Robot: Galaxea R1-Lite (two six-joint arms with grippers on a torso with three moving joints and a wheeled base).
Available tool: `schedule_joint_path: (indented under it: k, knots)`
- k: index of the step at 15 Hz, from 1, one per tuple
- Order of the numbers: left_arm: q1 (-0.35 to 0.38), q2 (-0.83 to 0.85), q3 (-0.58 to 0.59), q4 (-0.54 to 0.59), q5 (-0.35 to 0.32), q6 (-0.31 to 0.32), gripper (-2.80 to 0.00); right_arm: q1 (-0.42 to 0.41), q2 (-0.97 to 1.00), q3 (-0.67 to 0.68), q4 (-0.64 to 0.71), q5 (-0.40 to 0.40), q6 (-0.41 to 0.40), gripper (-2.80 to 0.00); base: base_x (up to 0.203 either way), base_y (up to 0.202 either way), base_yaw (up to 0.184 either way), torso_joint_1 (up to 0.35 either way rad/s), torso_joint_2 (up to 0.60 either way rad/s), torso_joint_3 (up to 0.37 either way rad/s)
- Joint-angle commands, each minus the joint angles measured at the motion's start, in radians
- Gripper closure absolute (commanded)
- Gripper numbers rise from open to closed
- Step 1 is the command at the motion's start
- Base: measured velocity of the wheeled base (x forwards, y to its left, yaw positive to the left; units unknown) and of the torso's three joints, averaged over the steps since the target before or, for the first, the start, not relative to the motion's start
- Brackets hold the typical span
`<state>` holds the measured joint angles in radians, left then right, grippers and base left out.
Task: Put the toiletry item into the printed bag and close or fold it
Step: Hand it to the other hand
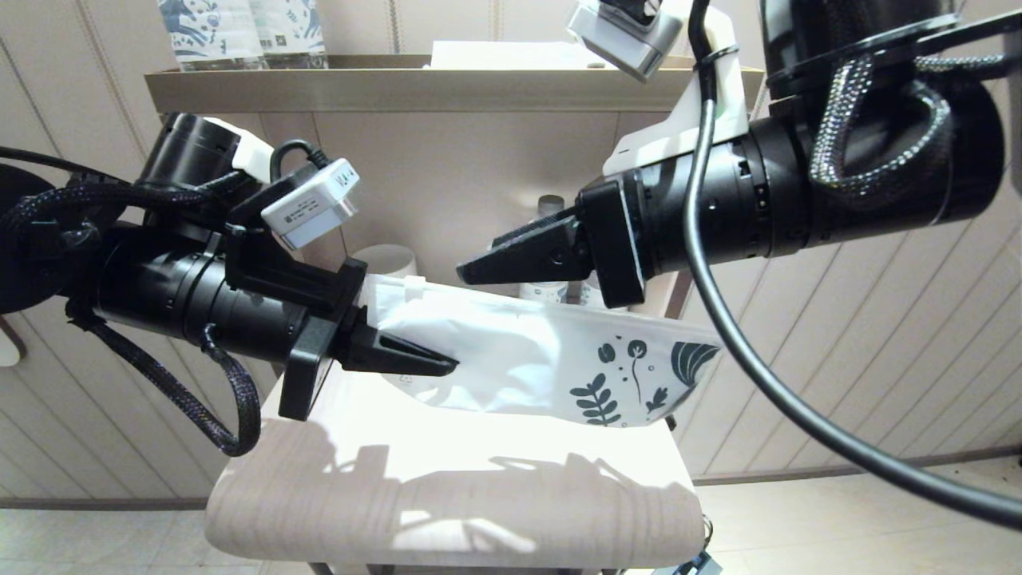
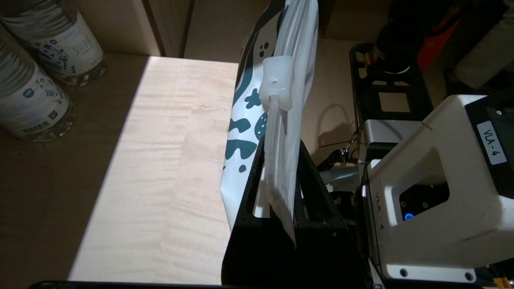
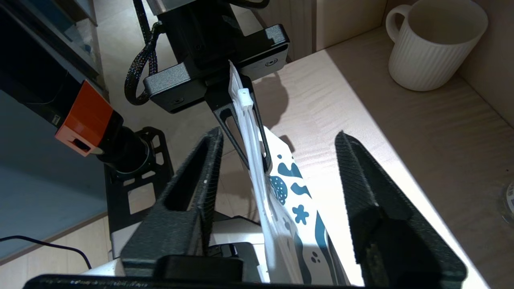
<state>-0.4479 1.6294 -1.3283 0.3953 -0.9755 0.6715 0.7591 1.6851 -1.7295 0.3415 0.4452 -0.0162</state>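
The printed bag [image 1: 543, 359] hangs lengthwise above the small table, its teal leaf prints at the end toward my right. My left gripper [image 1: 447, 366] is shut on its plain end, and the black fingers [image 2: 311, 180] pinch the frosted plastic [image 2: 249, 120] just below the white zip slider [image 2: 277, 86]. My right gripper [image 1: 471, 271] hovers just above the bag's top edge. It is open, with the bag [image 3: 297, 200] running between its spread fingers [image 3: 196, 172] and touching neither. The toiletry item is out of view.
A white ribbed mug [image 3: 433, 44] stands at the back of the pale wooden table [image 1: 447, 479]. Patterned bottles [image 2: 32, 96] stand in the table's back corner, and others [image 1: 239, 32] sit on the shelf [image 1: 447, 88] above. Another bottle [image 1: 549, 209] is behind my right gripper.
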Motion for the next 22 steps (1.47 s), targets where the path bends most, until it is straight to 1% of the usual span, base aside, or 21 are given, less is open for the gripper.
schedule_joint_path:
  k: [1,5,9,13,22]
  knots:
    - [-0.002,-0.003,0.001,0.002,-0.006,0.005,0.0,0.002,0.007,-0.004,0.002,0.003,-0.001,-2.8,0.0,0.0,0.0,0.0,0.0,0.0]
    - [-0.002,0.006,0.003,0.0,-0.006,0.005,0.0,0.04,0.087,-0.035,0.002,0.003,0.001,-2.8,0.0,0.0,0.0,0.0,0.0,0.0]
    - [-0.001,0.008,0.004,-0.003,-0.008,0.006,0.0,0.081,0.155,-0.105,0.006,0.003,0.005,-2.8,0.0,0.0,0.0,0.0,0.0,0.0]
    - [-0.002,0.01,0.018,-0.026,-0.008,0.005,0.0,0.08,0.147,-0.129,0.01,0.001,0.013,-2.8,0.0,0.0,0.0,0.0,0.0,0.0]
    - [-0.002,0.01,0.021,-0.027,-0.006,0.007,0.0,0.071,0.141,-0.109,0.008,0.001,0.013,-2.8,0.0,0.0,0.0,0.0,0.0,0.0]
